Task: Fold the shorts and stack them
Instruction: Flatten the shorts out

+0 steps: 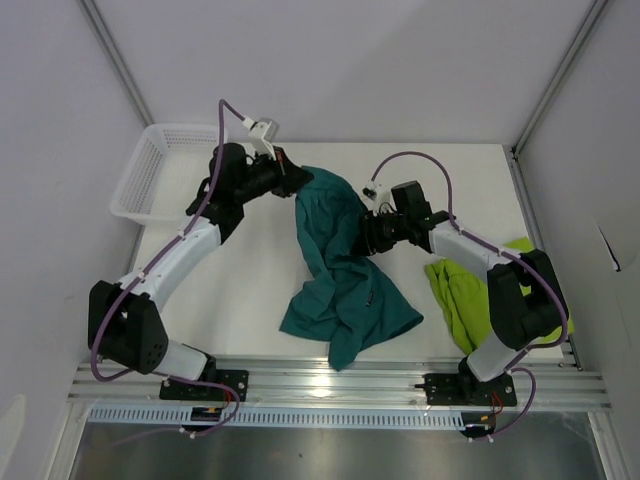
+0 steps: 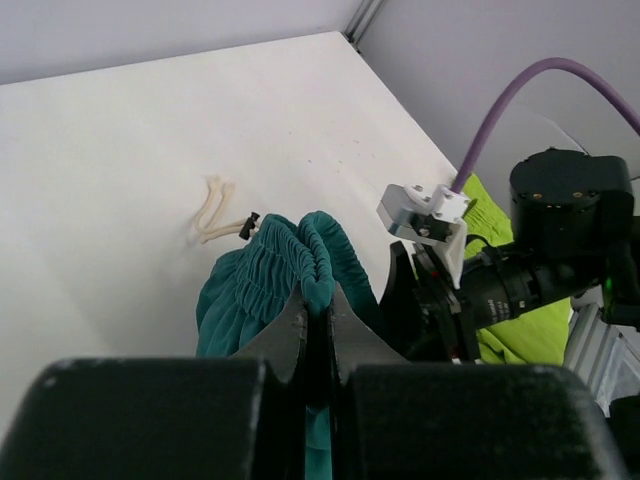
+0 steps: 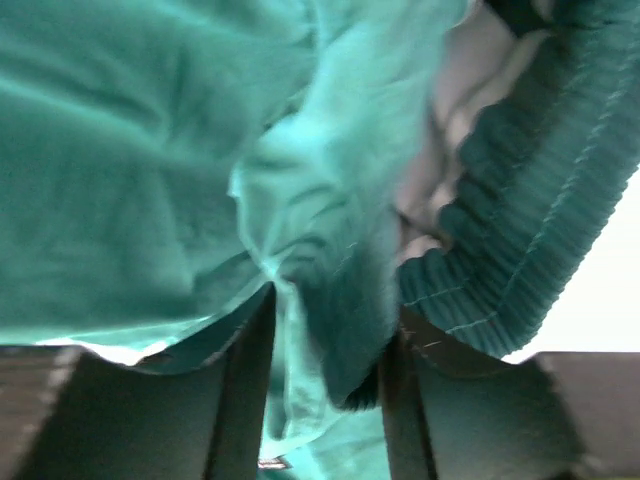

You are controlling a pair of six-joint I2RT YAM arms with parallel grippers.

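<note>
The dark teal shorts (image 1: 345, 270) hang crumpled mid-table, their waistband lifted off the surface. My left gripper (image 1: 297, 183) is shut on the gathered waistband (image 2: 318, 300) at its top left. The cream drawstring (image 2: 212, 215) dangles past it. My right gripper (image 1: 362, 232) presses into the shorts' right side. In the right wrist view its fingers (image 3: 325, 330) stand apart, with a fold of teal fabric (image 3: 330, 300) bunched between them. The lime green shorts (image 1: 460, 295) lie crumpled at the right, beside the right arm; they also show in the left wrist view (image 2: 510, 330).
A white mesh basket (image 1: 150, 170) stands at the back left corner. The right arm's wrist and purple cable (image 2: 560, 240) sit close to my left gripper. Frame posts and walls bound the table at the back and on both sides.
</note>
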